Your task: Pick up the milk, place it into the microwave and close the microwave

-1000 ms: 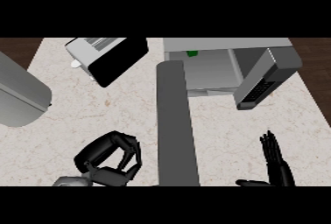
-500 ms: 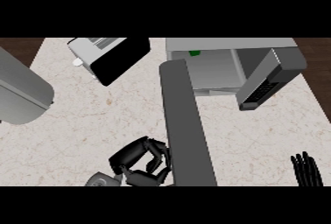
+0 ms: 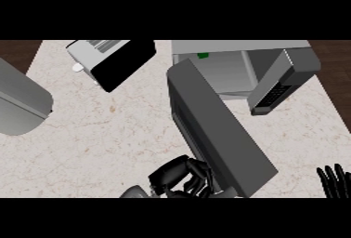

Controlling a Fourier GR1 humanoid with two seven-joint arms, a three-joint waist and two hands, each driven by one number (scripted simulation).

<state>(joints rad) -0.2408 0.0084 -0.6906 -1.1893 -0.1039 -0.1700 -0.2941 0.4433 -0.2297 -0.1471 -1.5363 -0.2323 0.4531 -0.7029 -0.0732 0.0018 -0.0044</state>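
closing step: left hand, fingers curled on nothing, against the door near its free end. milk, probably that green speck, far beyond them inside the microwave. next: swing the door shut.

the microwave stands at the back right of the bench, its cavity facing forward and its keypad panel on the right side of the front. its door stands open, reaching from the cavity's left edge toward the bench's front. the toaster is at the back, left of the microwave. a large rounded vessel lies at the left edge. the left robot hand is against the door's near end, on its left. the right robot hand shows at the lower right edge.
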